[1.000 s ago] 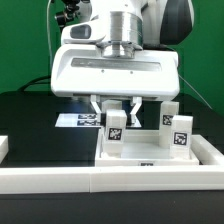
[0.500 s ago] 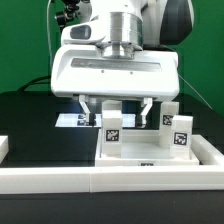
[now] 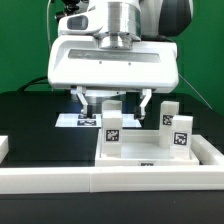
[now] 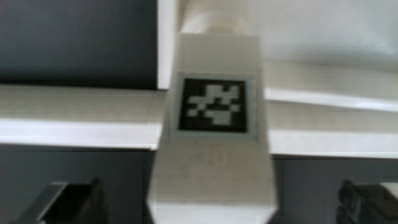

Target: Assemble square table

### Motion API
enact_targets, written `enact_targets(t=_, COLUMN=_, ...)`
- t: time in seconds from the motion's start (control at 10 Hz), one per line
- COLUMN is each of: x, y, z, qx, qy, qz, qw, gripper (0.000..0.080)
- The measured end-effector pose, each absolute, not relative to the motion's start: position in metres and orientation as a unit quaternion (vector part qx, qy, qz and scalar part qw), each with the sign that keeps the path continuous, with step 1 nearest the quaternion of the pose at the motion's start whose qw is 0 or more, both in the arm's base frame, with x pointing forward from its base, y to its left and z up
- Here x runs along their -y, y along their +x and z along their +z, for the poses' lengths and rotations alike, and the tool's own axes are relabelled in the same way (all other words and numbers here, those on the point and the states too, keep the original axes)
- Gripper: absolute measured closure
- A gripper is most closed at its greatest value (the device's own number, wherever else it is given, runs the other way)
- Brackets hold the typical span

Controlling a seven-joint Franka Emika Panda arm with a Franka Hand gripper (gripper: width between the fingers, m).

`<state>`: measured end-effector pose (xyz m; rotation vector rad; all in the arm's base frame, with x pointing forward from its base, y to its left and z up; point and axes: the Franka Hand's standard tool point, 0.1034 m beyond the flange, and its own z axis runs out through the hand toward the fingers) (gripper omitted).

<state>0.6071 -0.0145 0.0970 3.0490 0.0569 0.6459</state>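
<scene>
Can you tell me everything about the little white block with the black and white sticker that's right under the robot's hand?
The small white plastic block leg stands upright on the large white square tray-like tabletop. It is a tall, narrow post with smooth, slightly rounded edges. A square black-and-white tag is on its front face. Only the tabletop touches it. The robot's hand is above it with its two fingers open on either side, not gripping it. In the wrist view the leg fills the middle of the picture, between the two dark fingertips.

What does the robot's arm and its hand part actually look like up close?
The gripper has a wide, boxy white body with rounded corners, hanging from a shiny silver cylindrical wrist below a black-and-white arm. Two slim fingers stick down from it, pale with dark tips. Dark cables and fittings sit beside the wrist.
</scene>
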Motion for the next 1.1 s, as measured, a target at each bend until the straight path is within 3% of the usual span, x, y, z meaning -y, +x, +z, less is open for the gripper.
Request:
enact_targets(t=0.2, x=0.015, y=0.606, z=0.093, qx=-0.018, qy=0.978, qz=0.208, qw=0.014, gripper=0.0151)
enact_targets(t=0.4, x=0.011, y=0.602, z=0.086, qx=-0.017, qy=0.991, qz=0.13, qw=-0.018, gripper=0.0151)
enact_targets(t=0.7, x=0.017, y=0.6, z=0.079, qx=-0.025, qy=0.998, qz=0.028, qw=-0.042, gripper=0.0151)
enact_targets(t=0.9, x=0.016, y=0.604, z=0.077, qx=-0.03, qy=0.998, qz=-0.032, qw=-0.046, gripper=0.0151)
enact_targets(t=1.1, x=0.015, y=0.611, z=0.08, qx=-0.03, qy=0.998, qz=-0.021, qw=-0.044, gripper=0.0151)
